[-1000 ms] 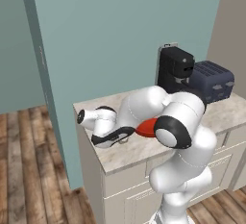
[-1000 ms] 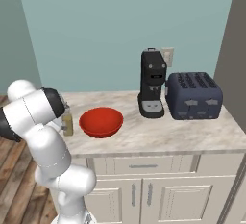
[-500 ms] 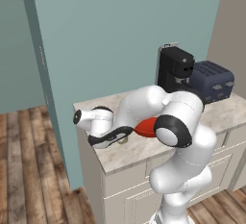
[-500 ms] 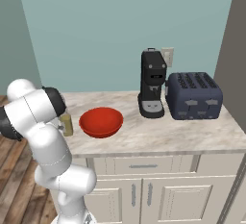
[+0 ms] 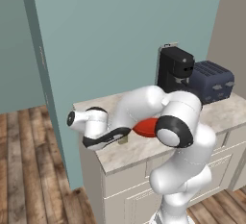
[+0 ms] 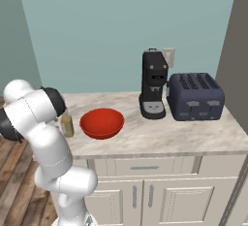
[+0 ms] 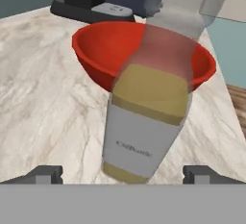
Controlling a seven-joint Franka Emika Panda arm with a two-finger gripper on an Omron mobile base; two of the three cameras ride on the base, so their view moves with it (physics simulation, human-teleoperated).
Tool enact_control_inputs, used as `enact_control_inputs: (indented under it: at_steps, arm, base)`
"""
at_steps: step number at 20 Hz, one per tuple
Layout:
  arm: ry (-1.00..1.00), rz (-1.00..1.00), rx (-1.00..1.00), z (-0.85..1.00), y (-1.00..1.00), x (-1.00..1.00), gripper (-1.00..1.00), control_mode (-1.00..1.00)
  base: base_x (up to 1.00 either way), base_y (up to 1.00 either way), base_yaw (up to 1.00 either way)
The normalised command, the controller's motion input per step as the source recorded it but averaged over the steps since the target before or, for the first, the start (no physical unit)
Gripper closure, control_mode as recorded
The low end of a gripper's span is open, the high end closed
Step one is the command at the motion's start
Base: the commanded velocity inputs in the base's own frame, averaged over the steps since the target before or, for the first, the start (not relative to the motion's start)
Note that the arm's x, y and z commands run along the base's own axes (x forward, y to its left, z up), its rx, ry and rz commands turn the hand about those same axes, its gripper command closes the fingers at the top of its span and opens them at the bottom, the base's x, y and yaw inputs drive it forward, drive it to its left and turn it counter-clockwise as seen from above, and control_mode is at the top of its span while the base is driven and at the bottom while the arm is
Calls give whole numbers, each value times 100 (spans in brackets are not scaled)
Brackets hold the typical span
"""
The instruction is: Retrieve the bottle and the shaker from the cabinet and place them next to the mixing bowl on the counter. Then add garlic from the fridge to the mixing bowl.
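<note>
Bottle (image 7: 146, 122) of yellowish liquid stands upright on the marbled counter (image 7: 43, 107), just beside the red mixing bowl (image 7: 101, 50) on its side away from the black coffee machine (image 6: 154, 84) and the dark blue toaster (image 6: 195, 96). Gripper (image 7: 123, 175) sits low behind the bottle, fingers spread wide short of its base and clear of it; nothing gripped.

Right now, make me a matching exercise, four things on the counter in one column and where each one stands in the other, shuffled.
Things:
1. bottle
2. mixing bowl
3. coffee machine
4. toaster

Places:
A. far right of the counter, near the side wall
B. between the bottle and the coffee machine
C. ahead of the open pincer tips
D. in front of the wall outlet

Pairs: 1-C, 2-B, 3-D, 4-A
</note>
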Motion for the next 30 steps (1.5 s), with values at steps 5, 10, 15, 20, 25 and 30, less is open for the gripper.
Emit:
enact_control_inputs:
  at_steps: [5, 10, 15, 20, 25, 30]
  arm:
    - [0, 23, 1, 39, 0, -66, -100, -100]
    - [-3, 21, 5, 58, -7, -64, -100, -100]
    - [-1, 27, 6, 86, -39, -33, -100, -100]
    - [1, 28, 1, 100, -51, -13, -100, -100]
    - [12, 31, 0, 82, -69, 0, -100, -100]
    - [14, 35, 0, 46, -68, 0, -100, -100]
  base:
    - [0, 0, 0]
    - [0, 0, 0]
    - [0, 0, 0]
    - [0, 0, 0]
    - [0, 0, 0]
    - [0, 0, 0]
